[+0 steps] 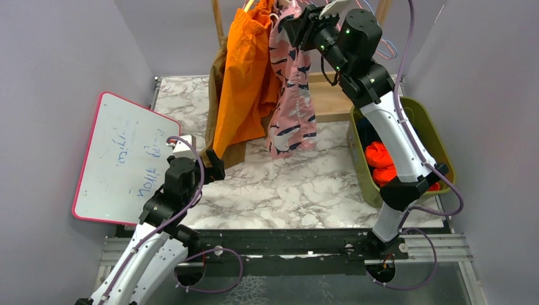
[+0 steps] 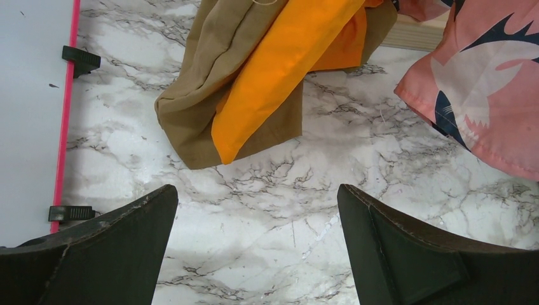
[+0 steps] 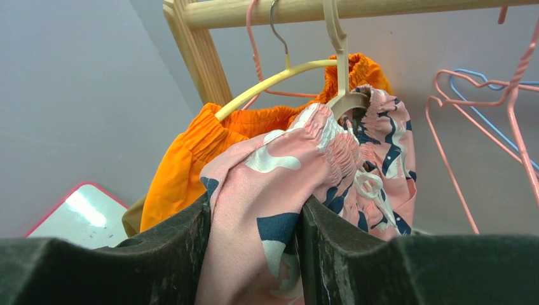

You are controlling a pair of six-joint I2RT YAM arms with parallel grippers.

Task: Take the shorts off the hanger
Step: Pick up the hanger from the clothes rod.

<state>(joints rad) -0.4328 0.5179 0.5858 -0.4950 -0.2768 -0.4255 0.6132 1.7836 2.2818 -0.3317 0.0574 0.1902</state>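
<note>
Mid-removal: the right jaws clench the waistband of the pink shorts (image 3: 365,159), whose beige hanger (image 3: 337,63) sits just above them, so a downward tug seems next; the left jaws gape empty.

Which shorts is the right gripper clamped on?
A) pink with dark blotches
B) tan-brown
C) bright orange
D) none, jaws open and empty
A: in the right wrist view the right gripper has a fold of the pink shorts pinched between its fingers, just below the waistband that hangs on the beige hanger.
</note>
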